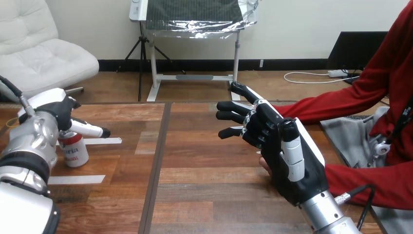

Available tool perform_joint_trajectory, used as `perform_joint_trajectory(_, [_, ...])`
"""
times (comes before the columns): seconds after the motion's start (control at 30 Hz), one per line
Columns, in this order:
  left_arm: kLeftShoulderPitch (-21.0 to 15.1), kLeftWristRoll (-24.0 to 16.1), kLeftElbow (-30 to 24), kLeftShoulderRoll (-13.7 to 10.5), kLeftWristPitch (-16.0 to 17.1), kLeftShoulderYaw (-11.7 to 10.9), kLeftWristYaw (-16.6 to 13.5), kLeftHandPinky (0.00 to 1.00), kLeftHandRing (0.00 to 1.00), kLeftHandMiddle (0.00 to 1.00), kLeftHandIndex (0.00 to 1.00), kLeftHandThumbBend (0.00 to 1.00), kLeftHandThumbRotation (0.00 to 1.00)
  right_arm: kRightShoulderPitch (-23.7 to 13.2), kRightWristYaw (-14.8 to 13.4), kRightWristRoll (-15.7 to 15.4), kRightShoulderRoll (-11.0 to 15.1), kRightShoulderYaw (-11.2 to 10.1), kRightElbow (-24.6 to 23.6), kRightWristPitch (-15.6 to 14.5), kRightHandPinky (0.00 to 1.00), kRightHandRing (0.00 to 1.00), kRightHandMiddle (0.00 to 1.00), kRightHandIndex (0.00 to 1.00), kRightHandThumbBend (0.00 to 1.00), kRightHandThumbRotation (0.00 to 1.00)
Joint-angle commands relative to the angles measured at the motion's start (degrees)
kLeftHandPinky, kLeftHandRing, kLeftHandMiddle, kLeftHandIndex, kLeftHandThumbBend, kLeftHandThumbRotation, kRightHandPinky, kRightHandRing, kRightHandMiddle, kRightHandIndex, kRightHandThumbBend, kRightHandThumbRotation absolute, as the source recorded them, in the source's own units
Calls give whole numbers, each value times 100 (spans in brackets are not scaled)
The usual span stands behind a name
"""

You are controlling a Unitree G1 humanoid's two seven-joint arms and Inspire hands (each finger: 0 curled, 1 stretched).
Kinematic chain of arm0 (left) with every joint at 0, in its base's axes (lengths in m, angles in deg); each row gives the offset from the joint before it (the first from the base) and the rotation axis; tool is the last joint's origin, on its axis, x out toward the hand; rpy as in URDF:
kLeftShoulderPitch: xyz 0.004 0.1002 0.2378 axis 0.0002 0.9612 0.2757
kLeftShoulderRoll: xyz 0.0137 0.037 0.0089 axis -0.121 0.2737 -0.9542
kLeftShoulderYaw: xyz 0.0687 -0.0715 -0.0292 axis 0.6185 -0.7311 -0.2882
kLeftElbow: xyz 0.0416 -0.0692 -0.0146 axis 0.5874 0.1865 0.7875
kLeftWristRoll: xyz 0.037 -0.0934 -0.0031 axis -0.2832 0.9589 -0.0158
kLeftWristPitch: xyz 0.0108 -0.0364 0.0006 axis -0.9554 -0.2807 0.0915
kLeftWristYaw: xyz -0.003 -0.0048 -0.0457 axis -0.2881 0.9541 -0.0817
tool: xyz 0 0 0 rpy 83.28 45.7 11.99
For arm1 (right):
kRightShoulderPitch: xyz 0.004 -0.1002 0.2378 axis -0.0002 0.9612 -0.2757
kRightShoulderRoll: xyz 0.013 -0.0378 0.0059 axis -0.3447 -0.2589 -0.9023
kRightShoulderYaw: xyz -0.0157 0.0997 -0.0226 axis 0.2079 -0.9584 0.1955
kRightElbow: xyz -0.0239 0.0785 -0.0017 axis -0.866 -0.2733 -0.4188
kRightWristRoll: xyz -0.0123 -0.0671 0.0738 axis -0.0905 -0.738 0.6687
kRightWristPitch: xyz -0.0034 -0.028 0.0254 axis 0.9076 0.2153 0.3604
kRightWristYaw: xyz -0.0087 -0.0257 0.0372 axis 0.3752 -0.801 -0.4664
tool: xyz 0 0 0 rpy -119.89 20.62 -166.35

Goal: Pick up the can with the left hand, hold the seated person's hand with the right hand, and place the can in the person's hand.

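Non-task items, table top

Wooden table [204, 195]: plank top, dark seam running front-to-back, left of ctr. Two white tape strips at left, apart: one [113, 141] farther back, other [80, 179] nearer front. Grey cloth [348, 139] at rt edge.

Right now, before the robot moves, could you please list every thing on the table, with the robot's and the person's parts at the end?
table: 1, brown wood, across the view.
can: 1, red and white, upright, table's left.
tape strips: 2, white, flat, near the can.
left hand: 1, black and white, close over the can.
right hand: 1, black and white, open, right of centre.
person's hand: 1, mostly hidden behind the right hand.
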Motion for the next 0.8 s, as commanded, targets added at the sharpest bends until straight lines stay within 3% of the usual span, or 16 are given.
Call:
perform_joint_trajectory(0.0, [-84,40,-42,-3,32,3,17,99,95,94,92,80,48,-211,36,87,43,-85,-293,92,66,81,80,91,87,100])
perform_joint_trajectory(0.77, [25,-96,-52,13,-47,145,100,100,100,100,96,77,52,-180,50,89,28,-82,-388,97,67,80,80,91,89,100])
